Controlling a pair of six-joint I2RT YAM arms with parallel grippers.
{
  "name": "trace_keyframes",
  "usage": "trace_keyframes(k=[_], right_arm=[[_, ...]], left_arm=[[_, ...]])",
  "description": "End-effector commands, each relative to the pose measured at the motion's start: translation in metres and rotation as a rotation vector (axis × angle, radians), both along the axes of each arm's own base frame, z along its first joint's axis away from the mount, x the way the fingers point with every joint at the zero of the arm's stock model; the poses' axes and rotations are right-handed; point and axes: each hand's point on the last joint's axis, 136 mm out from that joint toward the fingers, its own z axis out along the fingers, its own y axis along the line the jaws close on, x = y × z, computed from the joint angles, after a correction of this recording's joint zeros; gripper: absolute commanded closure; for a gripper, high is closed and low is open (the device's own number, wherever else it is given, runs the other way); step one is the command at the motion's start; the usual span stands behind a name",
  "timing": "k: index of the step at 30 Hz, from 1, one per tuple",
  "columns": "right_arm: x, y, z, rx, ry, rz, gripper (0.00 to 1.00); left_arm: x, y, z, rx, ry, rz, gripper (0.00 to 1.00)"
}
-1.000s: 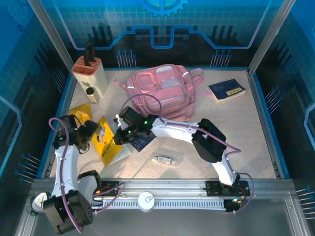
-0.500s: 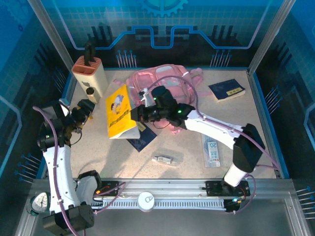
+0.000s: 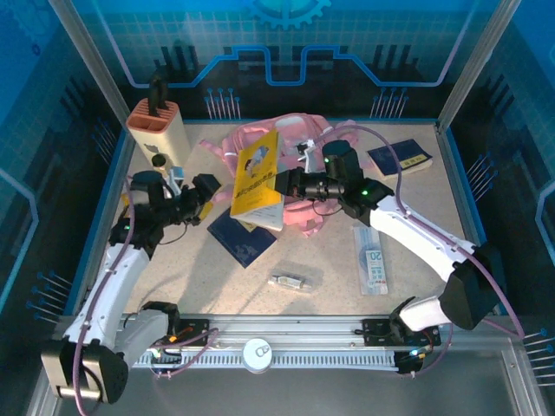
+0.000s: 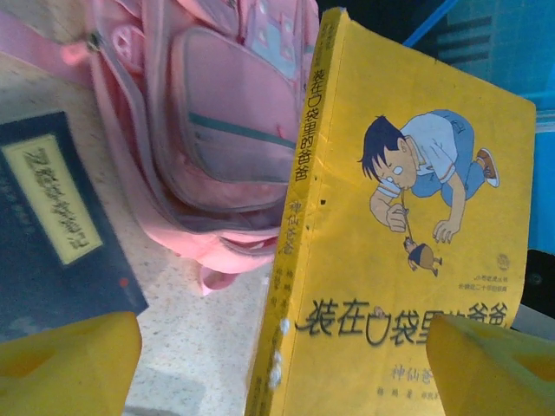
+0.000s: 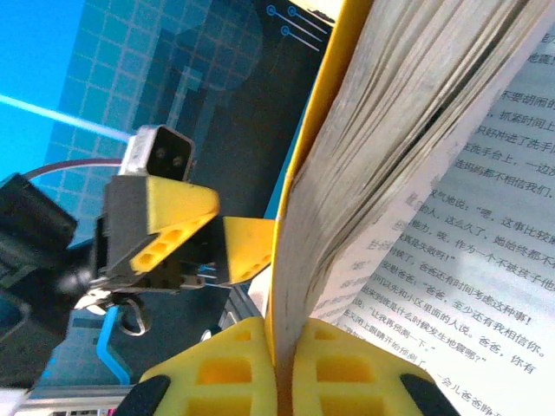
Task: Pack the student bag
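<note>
The student bag, a pink backpack, lies at the back middle of the table, partly hidden behind a yellow book. My right gripper is shut on that book and holds it upright in the air in front of the bag. In the right wrist view the fingers pinch the cover and a wad of pages, while the other pages fan out. My left gripper hangs open just left of the book. In its own view the yellow book fills the space ahead, the bag behind it.
A dark blue book lies on the table below the held book. Another blue book sits at the back right. A beige holder with a salmon-pink top stands back left. A small packet and a clear pen pack lie nearer the front.
My right gripper has lifted the yellow book off the table and carried it right and back, up to the bag. My left arm has swung right toward the book, jaws still open.
</note>
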Motion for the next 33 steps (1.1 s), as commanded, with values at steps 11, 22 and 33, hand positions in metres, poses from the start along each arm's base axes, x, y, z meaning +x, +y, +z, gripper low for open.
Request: trace_keyframes(k=[11,22,33], right_arm=[[-0.005,-0.026,0.035,0.178,-0.038,0.023,1.0],[0.0,-0.05,0.014,0.16,0.012,-0.035,1.0],[-0.006,-0.076,-0.017,0.086,0.093,-0.089,0.33]], left_arm=[[0.029,-0.074,0.03,-0.189,-0.179,-0.09,0.45],[0.032,-0.096,0.051,-0.213,-0.236,-0.132,0.82],[0.034,-0.096,0.083,-0.249,-0.34,-0.104,0.98]])
